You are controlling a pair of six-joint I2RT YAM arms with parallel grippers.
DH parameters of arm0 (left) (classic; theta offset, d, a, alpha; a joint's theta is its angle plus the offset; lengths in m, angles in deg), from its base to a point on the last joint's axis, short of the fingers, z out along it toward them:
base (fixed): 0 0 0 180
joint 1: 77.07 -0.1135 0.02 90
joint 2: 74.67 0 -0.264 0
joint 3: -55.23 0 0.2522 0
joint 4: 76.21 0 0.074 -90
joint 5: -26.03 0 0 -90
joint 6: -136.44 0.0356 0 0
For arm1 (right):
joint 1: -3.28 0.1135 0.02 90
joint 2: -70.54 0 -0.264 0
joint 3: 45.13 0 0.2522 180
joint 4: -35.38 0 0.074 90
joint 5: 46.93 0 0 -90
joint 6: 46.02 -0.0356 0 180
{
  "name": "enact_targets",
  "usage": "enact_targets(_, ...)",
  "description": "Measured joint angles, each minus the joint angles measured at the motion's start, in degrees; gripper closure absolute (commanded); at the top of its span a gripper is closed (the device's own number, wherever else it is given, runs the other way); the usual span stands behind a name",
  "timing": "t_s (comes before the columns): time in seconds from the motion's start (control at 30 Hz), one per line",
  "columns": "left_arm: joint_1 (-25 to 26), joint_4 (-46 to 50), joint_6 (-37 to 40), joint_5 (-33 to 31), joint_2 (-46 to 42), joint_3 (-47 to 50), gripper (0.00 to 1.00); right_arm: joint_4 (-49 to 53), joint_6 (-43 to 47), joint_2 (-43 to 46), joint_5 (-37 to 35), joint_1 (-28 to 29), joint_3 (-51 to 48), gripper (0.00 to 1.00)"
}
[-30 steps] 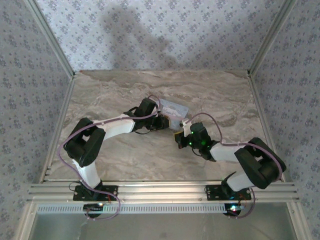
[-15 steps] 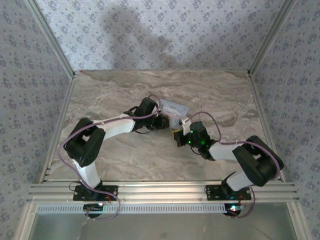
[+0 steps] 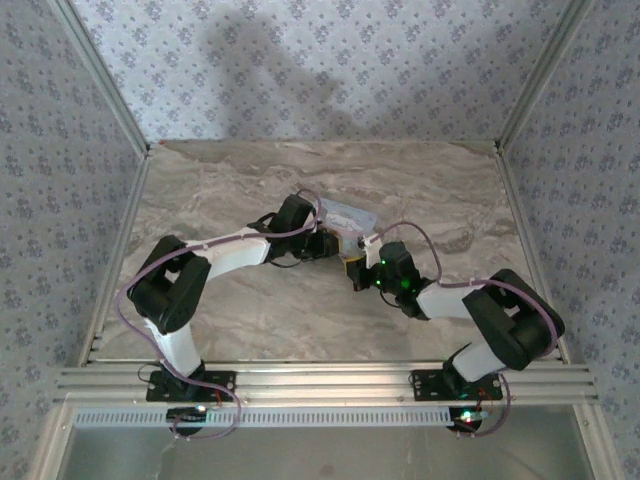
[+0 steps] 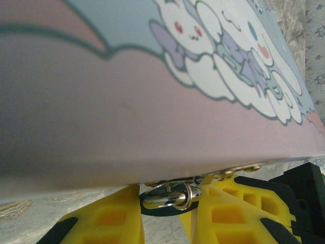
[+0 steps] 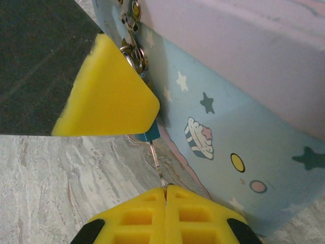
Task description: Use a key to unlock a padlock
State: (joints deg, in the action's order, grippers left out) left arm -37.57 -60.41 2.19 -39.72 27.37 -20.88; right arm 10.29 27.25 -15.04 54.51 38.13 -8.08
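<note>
**Two robot arms meet at a small padlock on the front of a cartoon tin**

A marble-patterned table (image 3: 230,190) is seen from above. The left arm (image 3: 215,262) reaches up and to the right from its base at the near edge. Its gripper (image 4: 168,203) has yellow fingers set a narrow way apart. They close from either side on the padlock (image 4: 163,199), a tiny dark-blue body with a thin silvery shackle. The padlock hangs just below the front edge of the tin (image 4: 152,101), at its gold-coloured clasp. The tin is a pale blue box whose pink and blue lid shows cartoon rabbits. It sits near the middle of the table, just beyond both grippers.

Seen from the right wrist, one yellow finger of the left gripper covers most of the padlock. A sliver of blue shows under it, against the tin's starry side. The key (image 5: 157,165), a thin silvery blade, runs from that blue sliver down into the right gripper (image 5: 166,195). Its two yellow pads are pressed together, pinching the blade between them. The right arm (image 3: 480,305) stretches in from the right side of the table.
</note>
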Motion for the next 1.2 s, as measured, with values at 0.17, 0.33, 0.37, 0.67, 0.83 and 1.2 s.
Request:
enact_targets(0.17, 0.0, 0.0, -0.02, 0.0, 0.02, 0.0, 0.79, -0.79, -0.35, -0.11, 0.35, 0.0, 0.02, 1.0)
enact_targets(0.33, 0.0, 0.0, 0.0, 0.0, 0.02, 0.0, 0.79, -1.16, -0.37, -0.11, 0.37, 0.0, 0.0, 1.0)
enact_targets(0.37, 0.0, 0.0, 0.0, 0.0, 0.02, -0.02, 0.79, -1.2, -0.37, -0.11, 0.35, 0.0, 0.0, 1.0)
enact_targets(0.67, 0.02, 0.59, -0.13, -0.07, 0.07, -0.52, 0.79, -1.97, -0.61, -0.57, 0.33, 0.02, 0.0, 1.0)
enact_targets(0.83, 0.15, 0.98, -0.39, -0.42, 0.07, -0.87, 0.79, -2.97, -0.61, -1.31, 0.09, 0.02, 0.0, 1.0)
enact_targets(1.2, 0.37, 1.01, -0.46, -1.16, 0.13, -1.05, 0.79, -6.38, -0.55, -4.04, -1.53, 0.07, 0.0, 1.0)
